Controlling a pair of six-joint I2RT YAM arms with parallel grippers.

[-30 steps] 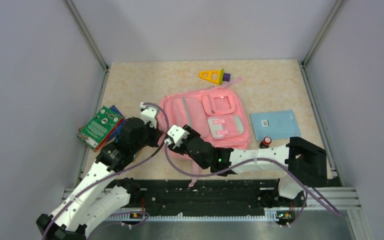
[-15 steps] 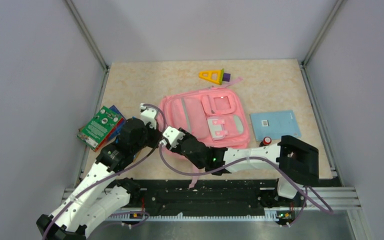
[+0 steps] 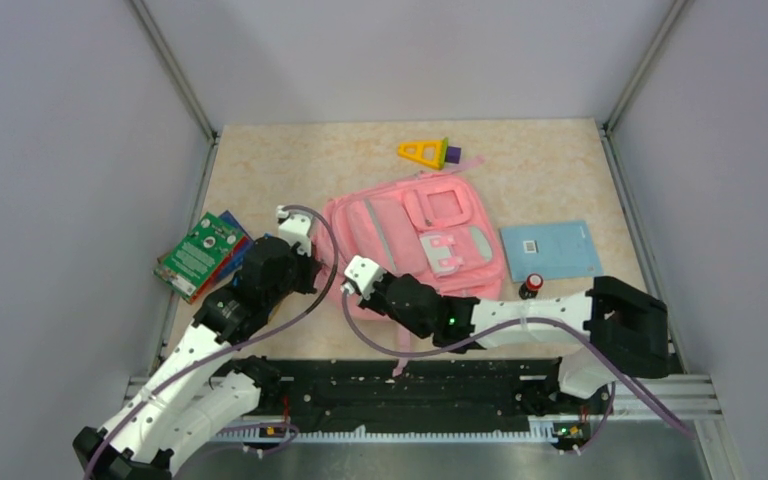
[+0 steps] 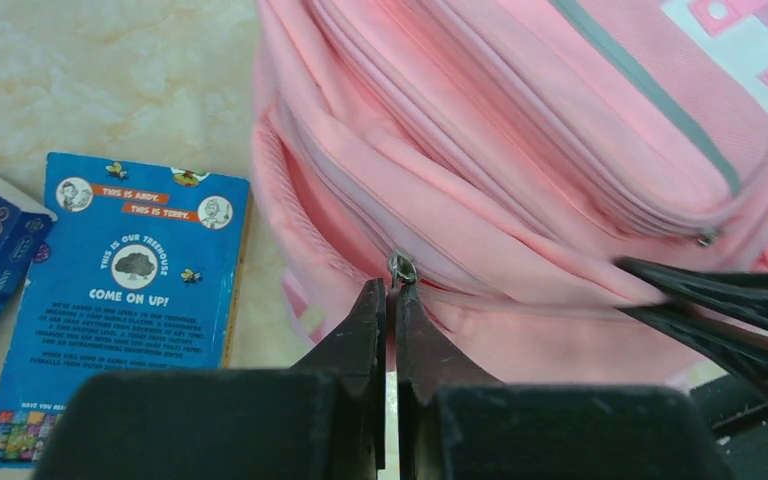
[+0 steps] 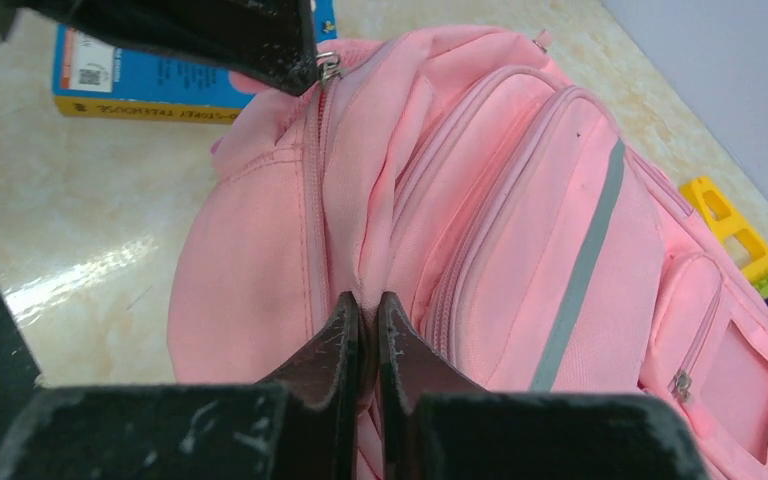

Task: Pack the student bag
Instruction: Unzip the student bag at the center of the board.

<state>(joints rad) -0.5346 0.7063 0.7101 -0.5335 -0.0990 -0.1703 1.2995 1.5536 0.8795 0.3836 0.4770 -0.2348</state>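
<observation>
Setting: robotics lab test cell. My workspace is a beige marbled tabletop (image 3: 290, 160), boxed in by plain grey panels (image 3: 60, 150) on aluminium posts (image 3: 172, 68). A black mounting rail (image 3: 410, 385) carries my bases, with purple cables (image 3: 336, 260) trailing.

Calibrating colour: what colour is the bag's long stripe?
Grey stripe on the pink student bag; clearest in right wrist view.
</observation>
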